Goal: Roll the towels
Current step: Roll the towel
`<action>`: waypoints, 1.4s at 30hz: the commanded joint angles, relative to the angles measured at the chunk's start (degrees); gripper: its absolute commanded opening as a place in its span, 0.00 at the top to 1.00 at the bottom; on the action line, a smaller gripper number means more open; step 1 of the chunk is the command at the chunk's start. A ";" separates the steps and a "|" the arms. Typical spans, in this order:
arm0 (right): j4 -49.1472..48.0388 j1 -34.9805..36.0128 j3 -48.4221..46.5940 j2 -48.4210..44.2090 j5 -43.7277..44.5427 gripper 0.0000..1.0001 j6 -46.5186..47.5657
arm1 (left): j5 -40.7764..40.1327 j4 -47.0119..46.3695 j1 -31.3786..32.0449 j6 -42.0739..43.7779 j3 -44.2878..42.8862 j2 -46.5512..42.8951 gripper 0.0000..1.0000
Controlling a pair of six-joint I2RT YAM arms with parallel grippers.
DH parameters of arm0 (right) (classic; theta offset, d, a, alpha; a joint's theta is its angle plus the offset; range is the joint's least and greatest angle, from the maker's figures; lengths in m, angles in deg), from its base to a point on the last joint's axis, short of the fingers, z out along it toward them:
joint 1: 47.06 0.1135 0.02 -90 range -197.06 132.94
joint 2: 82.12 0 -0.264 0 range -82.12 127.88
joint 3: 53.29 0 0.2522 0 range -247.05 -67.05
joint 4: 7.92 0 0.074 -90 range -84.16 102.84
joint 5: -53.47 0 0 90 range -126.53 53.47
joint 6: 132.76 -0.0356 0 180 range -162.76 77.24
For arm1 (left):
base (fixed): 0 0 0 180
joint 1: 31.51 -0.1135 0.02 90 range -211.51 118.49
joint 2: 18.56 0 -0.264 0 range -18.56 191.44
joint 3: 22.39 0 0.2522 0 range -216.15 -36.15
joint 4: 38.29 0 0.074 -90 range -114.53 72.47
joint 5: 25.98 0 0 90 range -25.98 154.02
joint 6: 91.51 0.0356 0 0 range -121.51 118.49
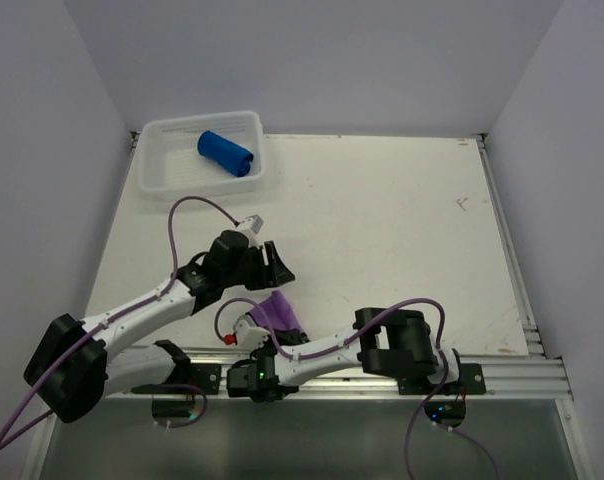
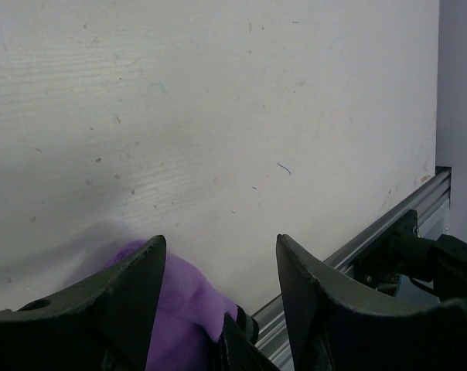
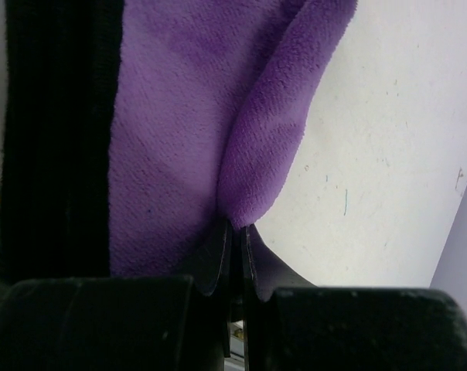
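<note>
Right tool [image 3: 235,232] pinches a plush purple towel [image 3: 172,116]; left tool [image 2: 222,251] gapes.

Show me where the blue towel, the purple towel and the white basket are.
blue towel [image 1: 225,153], top view, its middle.
purple towel [image 3: 172,116], right wrist view, flat fleece face.
white basket [image 1: 170,162], top view, bare mesh floor.

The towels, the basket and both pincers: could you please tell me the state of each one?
Blue towel: rolled, lying in the basket.
Basket: upright, holding only the blue towel.
Purple towel: bunched, not rolled, one fold pinched.
Left pincer: open, empty, beside the purple towel.
Right pincer: shut on the purple towel.
</note>
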 commanded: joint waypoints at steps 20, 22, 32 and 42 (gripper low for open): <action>-3.07 1.52 -0.07 -0.17 -4.13 1.00 5.60 | 6.93 -18.26 4.20 -11.09 12.18 -6.54 0.56; -2.98 1.52 -0.25 0.27 -4.31 1.00 5.77 | 5.87 -21.17 6.66 -12.93 14.90 -7.68 0.57; -2.98 1.61 0.02 0.09 -4.13 1.00 5.16 | 4.81 -34.70 10.18 -17.42 24.92 -2.51 0.59; -3.77 1.69 2.56 -4.29 -2.37 0.91 3.32 | 1.30 -34.90 10.71 -18.83 27.83 1.98 0.67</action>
